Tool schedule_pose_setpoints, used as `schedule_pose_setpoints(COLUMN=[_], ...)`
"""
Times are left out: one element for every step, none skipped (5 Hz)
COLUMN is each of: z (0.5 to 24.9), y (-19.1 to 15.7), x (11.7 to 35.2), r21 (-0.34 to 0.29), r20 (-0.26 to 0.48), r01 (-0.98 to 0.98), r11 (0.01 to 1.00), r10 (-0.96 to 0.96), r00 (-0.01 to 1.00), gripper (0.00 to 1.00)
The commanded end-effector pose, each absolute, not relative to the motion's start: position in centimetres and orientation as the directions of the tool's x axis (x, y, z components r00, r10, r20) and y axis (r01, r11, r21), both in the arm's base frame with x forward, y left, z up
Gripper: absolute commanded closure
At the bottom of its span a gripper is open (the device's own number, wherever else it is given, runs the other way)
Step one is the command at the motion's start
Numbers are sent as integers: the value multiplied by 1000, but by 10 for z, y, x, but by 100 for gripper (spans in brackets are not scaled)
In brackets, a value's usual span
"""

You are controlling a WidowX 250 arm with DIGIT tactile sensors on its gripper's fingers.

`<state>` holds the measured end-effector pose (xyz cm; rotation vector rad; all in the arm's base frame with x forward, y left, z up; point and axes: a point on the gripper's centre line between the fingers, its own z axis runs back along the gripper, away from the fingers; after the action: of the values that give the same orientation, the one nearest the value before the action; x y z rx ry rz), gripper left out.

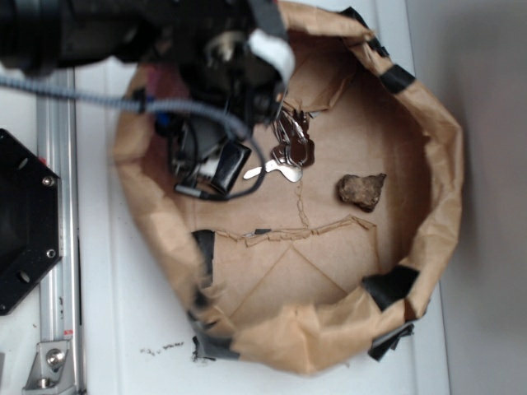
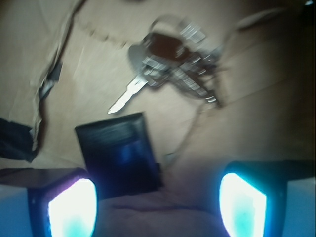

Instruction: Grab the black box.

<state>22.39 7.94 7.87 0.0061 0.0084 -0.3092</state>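
Here one black box, one keys bunch, one rock.

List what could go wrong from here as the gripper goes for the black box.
1. In the wrist view the black box lies off-centre, near one of the fingers of the open gripper; closing might clip its edge or push it away.
2. The keys lie close by and could get dragged.
3. The crumpled paper wall crowds the arm.

Overhead exterior view, close downward wrist view; shared keys and black box.
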Motion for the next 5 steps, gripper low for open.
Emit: schedule_pose_setpoints(z=[105,87,69,67,75], y=[80,69,57,48,45], x=[236,231,226,220,215], r21=[50,77,65,55,57], r20=[53,13,-21,-21,8], r01=[289,334,372,393,399], r11=[956,939,926,918,915], r10=[-291,-336,-371,-393,-400], r00=[955,942,928,919,917], gripper=[0,0,0,0,0])
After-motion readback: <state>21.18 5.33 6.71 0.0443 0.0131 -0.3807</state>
